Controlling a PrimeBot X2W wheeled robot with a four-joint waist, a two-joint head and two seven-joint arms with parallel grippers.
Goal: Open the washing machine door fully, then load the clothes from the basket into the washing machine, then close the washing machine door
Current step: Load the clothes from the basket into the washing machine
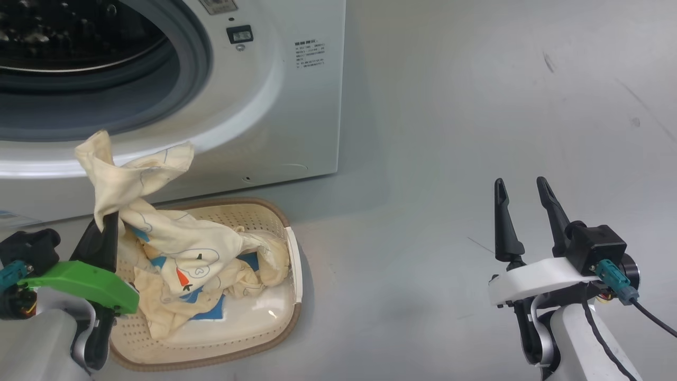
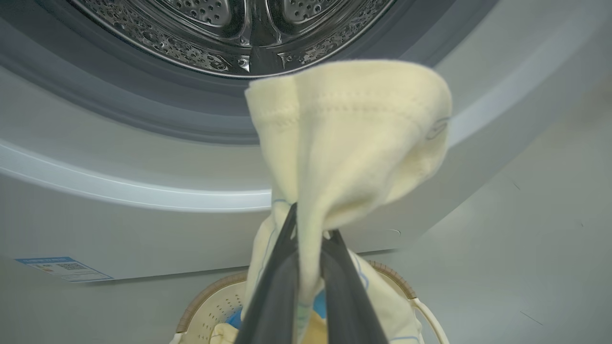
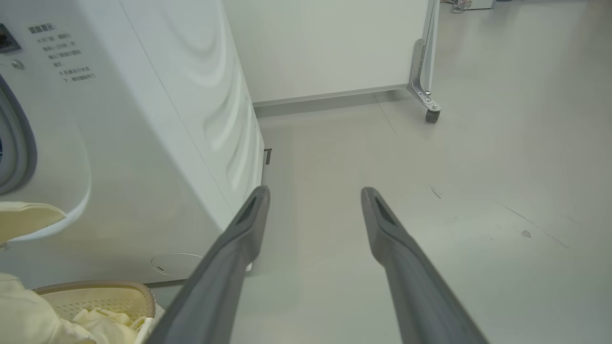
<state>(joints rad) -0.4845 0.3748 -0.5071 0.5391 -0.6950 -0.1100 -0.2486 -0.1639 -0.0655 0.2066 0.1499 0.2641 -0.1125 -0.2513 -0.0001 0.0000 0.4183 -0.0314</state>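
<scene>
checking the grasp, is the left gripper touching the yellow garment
Touching. The left wrist view shows the left gripper pinched shut on the yellow garment, cloth squeezed between its jaws.

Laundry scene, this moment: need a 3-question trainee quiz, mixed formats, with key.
1. True or false: the right gripper is shut on cloth.
2. The left gripper holds: A) a pale yellow garment; B) a bottle; C) nothing.
3. Fill in: the rest of the clothes lie in the ____.
Key: 1 false, it is open and empty; 2 A; 3 basket.
</scene>
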